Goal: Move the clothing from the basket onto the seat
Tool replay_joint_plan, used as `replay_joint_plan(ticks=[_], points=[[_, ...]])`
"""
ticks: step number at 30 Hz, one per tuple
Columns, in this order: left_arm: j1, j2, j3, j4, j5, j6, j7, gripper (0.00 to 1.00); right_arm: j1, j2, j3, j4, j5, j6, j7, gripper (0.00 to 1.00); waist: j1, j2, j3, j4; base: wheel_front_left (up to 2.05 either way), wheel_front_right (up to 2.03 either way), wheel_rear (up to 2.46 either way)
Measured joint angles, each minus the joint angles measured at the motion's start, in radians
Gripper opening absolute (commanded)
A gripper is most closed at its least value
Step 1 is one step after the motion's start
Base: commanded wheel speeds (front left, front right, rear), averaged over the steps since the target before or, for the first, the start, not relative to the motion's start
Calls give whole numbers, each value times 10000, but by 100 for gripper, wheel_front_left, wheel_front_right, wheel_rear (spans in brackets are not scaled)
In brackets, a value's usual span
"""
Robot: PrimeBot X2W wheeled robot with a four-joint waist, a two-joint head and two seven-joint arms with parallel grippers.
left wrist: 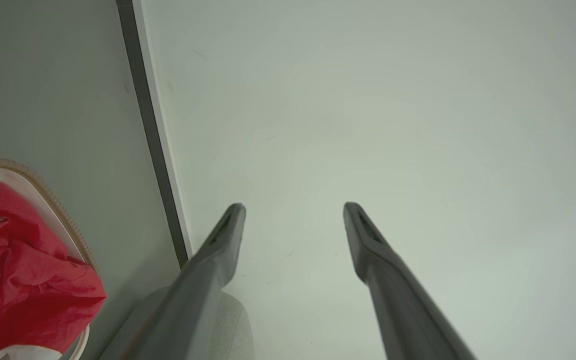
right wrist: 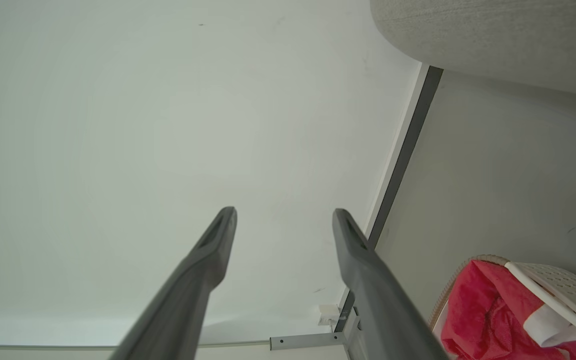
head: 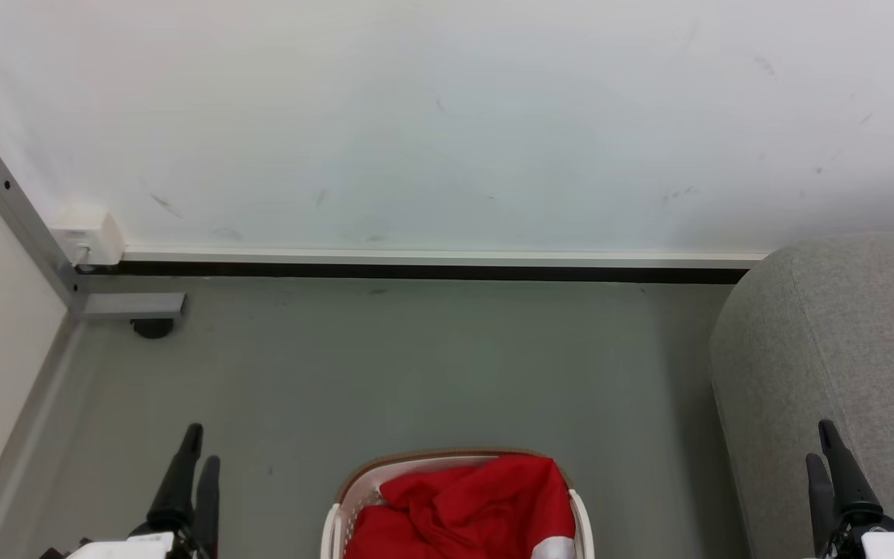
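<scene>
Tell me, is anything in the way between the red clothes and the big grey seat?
Nothing I can see. The red clothes lie in the basket, and only floor shows between the basket and the grey seat. The clothes just need lifting over the basket's rim.

Scuffed white wall (grey floor below)

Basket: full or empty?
Not empty. Red clothing sits bunched inside the basket, reaching its rim. Cannot tell how many garments.
</scene>
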Motion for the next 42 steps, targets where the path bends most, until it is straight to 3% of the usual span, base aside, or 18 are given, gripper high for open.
replay_joint_plan(ticks=[14, 35, 42], points=[[-47, 330, -546, -374, 1177, 0, -742, 100, -50, -8, 430, -382, -1235, 0, -629, 100, 0, 0, 37, 2, 0, 0, 0], [-57, 253, -362, -763, 6100, 0, -1547, 100, -110, -23, 1133, -583, -5198, 0, -1413, 100, 0, 0, 46, 47, 0, 0, 0], [-57, 272, -382, -884, 7731, 0, -1768, 100, -204, -27, 1246, -495, -7112, 0, -1655, 100, 0, 0, 47, 60, 0, 0, 0]])
